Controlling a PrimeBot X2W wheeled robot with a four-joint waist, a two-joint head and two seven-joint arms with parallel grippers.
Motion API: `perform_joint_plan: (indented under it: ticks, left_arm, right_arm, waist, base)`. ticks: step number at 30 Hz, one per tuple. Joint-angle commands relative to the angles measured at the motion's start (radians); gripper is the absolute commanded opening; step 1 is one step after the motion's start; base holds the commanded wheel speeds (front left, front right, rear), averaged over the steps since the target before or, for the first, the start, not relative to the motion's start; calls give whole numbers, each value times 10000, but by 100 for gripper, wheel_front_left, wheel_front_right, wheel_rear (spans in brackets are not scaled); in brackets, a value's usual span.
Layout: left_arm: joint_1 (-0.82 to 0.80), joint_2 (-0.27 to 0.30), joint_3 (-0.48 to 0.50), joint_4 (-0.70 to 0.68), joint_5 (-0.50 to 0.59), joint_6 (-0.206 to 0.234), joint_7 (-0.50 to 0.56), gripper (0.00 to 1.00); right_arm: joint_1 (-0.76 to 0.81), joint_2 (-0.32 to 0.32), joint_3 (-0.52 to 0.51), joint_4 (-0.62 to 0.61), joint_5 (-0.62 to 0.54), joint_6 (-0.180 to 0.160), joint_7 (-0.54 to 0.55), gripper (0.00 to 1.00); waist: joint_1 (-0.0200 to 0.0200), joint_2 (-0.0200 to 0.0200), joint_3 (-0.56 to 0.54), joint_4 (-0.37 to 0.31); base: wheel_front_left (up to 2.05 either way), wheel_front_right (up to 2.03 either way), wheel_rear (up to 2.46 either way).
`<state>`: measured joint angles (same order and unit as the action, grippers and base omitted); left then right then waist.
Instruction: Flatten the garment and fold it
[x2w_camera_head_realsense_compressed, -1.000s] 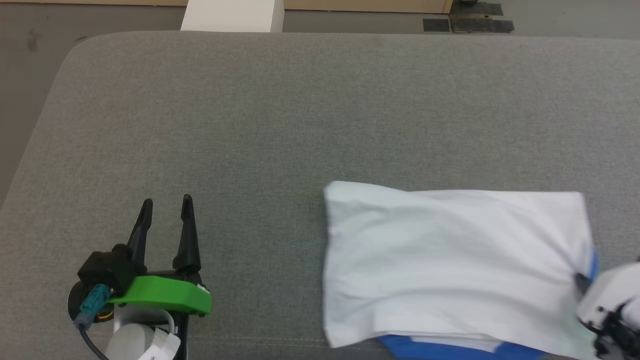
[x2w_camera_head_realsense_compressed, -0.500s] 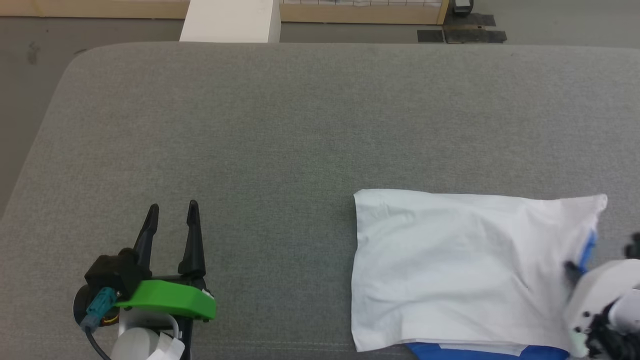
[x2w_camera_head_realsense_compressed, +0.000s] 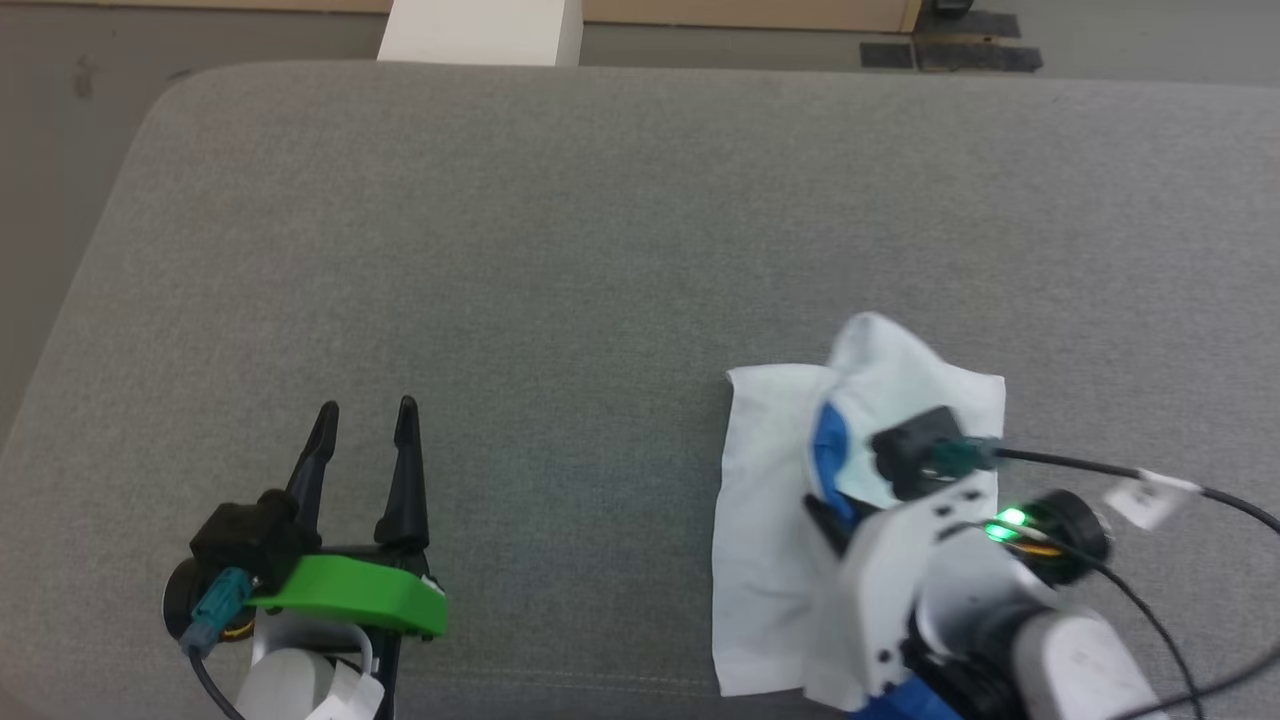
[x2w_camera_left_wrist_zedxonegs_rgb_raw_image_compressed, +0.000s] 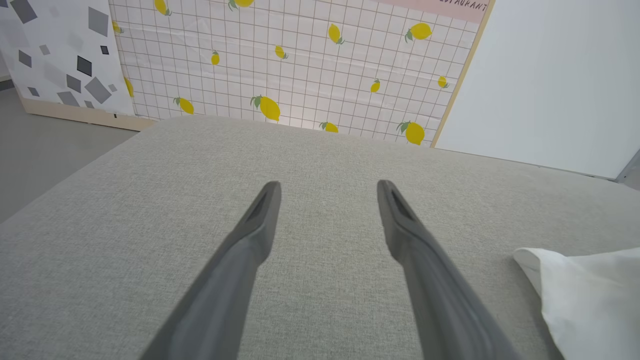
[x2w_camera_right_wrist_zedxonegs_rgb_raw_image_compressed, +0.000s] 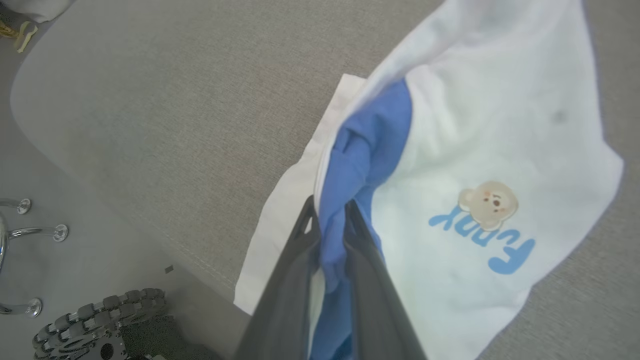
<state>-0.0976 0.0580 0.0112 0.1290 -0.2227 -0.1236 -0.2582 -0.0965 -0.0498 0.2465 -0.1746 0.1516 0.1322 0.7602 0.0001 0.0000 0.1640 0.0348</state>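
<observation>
**Folding across: the right side comes over**

A moment ago the garment (x2w_camera_head_realsense_compressed: 765, 480) lay spread wide along the grey cushion's (x2w_camera_head_realsense_compressed: 560, 220) near edge. Now it's bunched narrow there, right of centre, so the fold looks under way. The right gripper (x2w_camera_right_wrist_zedxonegs_rgb_raw_image_compressed: 327, 210) pinches a blue fold, seemingly lifted clear. The left gripper (x2w_camera_head_realsense_compressed: 366, 408) waits, fingers spread, toward the near-left corner.

The garment (x2w_camera_right_wrist_zedxonegs_rgb_raw_image_compressed: 500, 125) is white and blue, the cushion (x2w_camera_head_realsense_compressed: 600, 250) grey.
</observation>
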Motion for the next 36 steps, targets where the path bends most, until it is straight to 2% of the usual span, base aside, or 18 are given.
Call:
perform_joint_plan:
  ticks: [1, 9, 13, 14, 15, 16, 22, 27, 31, 36]
  left_arm:
    - [-209, -11, -26, -20, -37, -70, -36, 100]
    - [-598, -37, -272, 36, -126, -70, -36, 100]
    - [-610, -46, -247, 76, -161, -70, -36, 100]
    - [-600, -48, -239, 82, -155, -70, -36, 100]
    - [-581, -49, -224, 92, -142, -70, -36, 100]
    - [-561, -51, -201, 99, -129, -70, -36, 100]
    - [-356, -59, -42, 109, -76, -70, -36, 100]
    - [-174, -62, 38, 50, -26, -71, -36, 100]
    - [-80, -64, 74, -39, -7, -71, -36, 100]
    - [-31, -65, 124, -77, 5, -71, -36, 100]
  right_arm:
    - [-379, -5, 246, 324, 3, -15, -59, 0]
    - [-1948, -5, 1120, 3288, 222, -15, -333, 0]
    - [-2337, -5, 1228, 4253, 397, -15, -575, 0]
    - [-2381, -5, 1237, 4406, 418, -15, -596, 15]
    - [-2414, -5, 1285, 4545, 479, -15, -620, 49]
    - [-2437, -5, 1316, 4607, 551, -15, -676, 100]
    - [-2292, -5, 1571, 3896, 1304, -15, -1547, 100]
    - [-1873, -5, 1362, 1928, 2040, -15, -3066, 100]
    - [-1372, -5, 385, 593, 2221, -15, -4715, 100]
    - [-532, -5, -1287, 361, 2497, -15, -6256, 100]
  waist:
    - [-1, 0, 234, 201]
    - [-1, 0, 763, 852]
    - [-1, 0, 823, 971]
    - [-1, 0, 817, 976]
    - [-1, 0, 792, 968]
    - [-1, 0, 765, 950]
    - [-1, 0, 345, 614]
    - [-1, 0, -63, 163]
    - [-1, 0, -249, -194]
    - [-1, 0, -321, -561]
  base:
    - [0, 0, 0]
    - [0, 0, 0]
    - [0, 0, 0]
    - [0, 0, 0]
    - [0, 0, 0]
    - [0, 0, 0]
    - [0, 0, 0]
    - [0, 0, 0]
    - [0, 0, 0]
    - [0, 0, 0]
